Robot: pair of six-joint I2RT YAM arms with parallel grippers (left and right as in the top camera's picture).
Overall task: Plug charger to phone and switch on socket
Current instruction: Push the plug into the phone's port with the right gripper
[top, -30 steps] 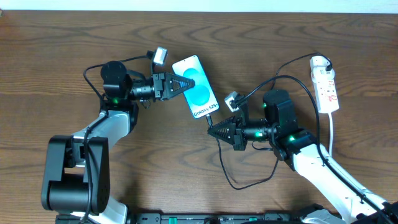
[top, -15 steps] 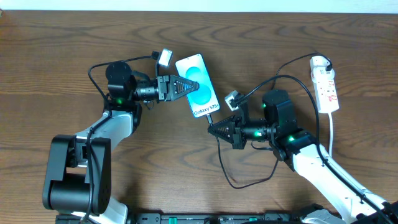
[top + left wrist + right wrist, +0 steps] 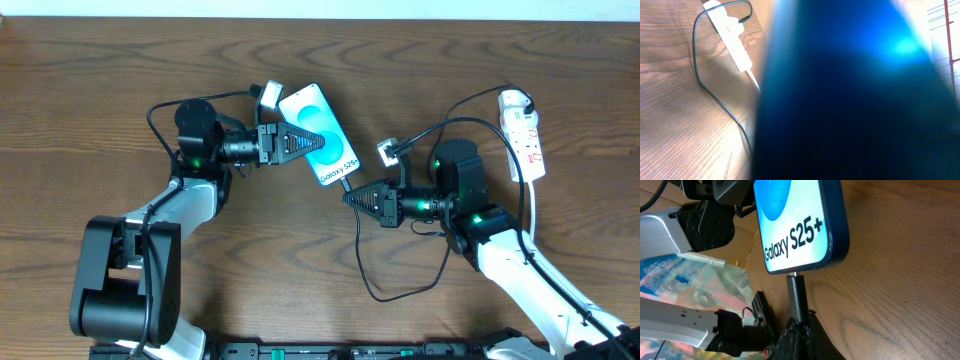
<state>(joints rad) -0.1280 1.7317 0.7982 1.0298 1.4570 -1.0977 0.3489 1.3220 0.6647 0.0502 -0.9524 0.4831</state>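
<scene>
The phone (image 3: 321, 133) has a lit blue screen reading "Galaxy S25+" and is held tilted above the table. My left gripper (image 3: 312, 139) is shut on its left side; in the left wrist view the phone (image 3: 855, 100) fills the frame as a dark blue blur. My right gripper (image 3: 352, 196) is shut on the charger's black connector (image 3: 796, 297), whose tip is in the port on the phone's bottom edge (image 3: 805, 267). The thin black cable (image 3: 400, 290) loops over the table. The white power strip (image 3: 526, 140) lies at the far right.
The strip's thick white cord (image 3: 536, 215) runs down past my right arm. A plug (image 3: 514, 100) sits at the strip's far end. The strip also shows in the left wrist view (image 3: 730, 35). The table's back edge (image 3: 320, 20) runs along the top.
My left gripper carried the phone slightly right. My right gripper moved up toward the phone's bottom edge with the connector, which now sits in the port.
</scene>
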